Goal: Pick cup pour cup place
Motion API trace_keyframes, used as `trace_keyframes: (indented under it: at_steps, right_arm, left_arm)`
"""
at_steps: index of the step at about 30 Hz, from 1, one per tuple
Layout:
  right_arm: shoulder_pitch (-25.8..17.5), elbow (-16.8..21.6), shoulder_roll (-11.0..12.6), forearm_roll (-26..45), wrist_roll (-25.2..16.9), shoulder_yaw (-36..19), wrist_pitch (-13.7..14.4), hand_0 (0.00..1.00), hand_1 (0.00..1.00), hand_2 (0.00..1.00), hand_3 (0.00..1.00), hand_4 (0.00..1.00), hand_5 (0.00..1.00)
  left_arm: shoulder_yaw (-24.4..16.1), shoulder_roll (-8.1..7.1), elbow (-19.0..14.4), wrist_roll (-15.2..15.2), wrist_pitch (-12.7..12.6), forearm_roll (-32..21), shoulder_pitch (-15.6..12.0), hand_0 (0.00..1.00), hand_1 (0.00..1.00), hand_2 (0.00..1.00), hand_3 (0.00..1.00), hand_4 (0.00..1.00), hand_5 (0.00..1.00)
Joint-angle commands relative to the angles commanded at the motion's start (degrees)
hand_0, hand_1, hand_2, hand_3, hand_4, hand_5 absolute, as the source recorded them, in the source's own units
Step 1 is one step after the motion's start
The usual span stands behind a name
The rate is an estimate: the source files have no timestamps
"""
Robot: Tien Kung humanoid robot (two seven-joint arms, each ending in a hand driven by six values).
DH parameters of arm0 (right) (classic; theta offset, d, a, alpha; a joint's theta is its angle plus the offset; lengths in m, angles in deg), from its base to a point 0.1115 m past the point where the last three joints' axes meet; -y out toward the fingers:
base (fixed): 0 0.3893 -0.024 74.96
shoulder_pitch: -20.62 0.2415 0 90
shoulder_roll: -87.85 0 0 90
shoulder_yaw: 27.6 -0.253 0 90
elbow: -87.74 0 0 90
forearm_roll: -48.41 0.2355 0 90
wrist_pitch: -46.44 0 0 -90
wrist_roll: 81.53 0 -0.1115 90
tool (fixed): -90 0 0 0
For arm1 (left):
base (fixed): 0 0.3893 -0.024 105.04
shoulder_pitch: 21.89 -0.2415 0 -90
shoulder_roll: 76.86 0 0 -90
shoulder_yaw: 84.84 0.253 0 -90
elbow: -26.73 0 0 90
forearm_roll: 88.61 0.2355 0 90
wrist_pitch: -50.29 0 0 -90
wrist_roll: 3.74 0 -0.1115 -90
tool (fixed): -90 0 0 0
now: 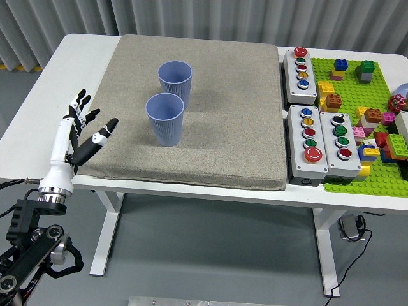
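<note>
Two blue ribbed cups stand upright on a grey mat (pixel 229 115). The near cup (pixel 165 119) is in front of the far cup (pixel 175 83), close together. My left hand (pixel 83 131) hovers at the mat's left edge, well to the left of the near cup. Its white and black fingers (pixel 102 134) are spread and hold nothing. My right arm does not show.
Right of the mat sit three grey button boxes (pixel 309 143) with coloured buttons. A green baseplate (pixel 363 115) with several toy bricks lies at the far right. The white table (pixel 70 70) shows bare at the left.
</note>
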State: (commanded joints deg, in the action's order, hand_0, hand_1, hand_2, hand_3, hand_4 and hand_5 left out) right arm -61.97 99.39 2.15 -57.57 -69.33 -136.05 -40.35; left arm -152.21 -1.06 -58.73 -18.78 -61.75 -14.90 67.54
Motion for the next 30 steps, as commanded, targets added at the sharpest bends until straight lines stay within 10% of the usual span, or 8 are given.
trace_keyframes:
  at_steps: [30]
  right_arm:
    - [0.75,0.04,-0.14,1.38,0.24,0.69,0.34,0.7,0.706,0.672,0.636,0.058,0.317]
  left_arm:
    - [5.93,2.85,3.5,0.64,-3.57,3.3,2.65,0.868,0.89,0.998,0.998,0.974,0.331]
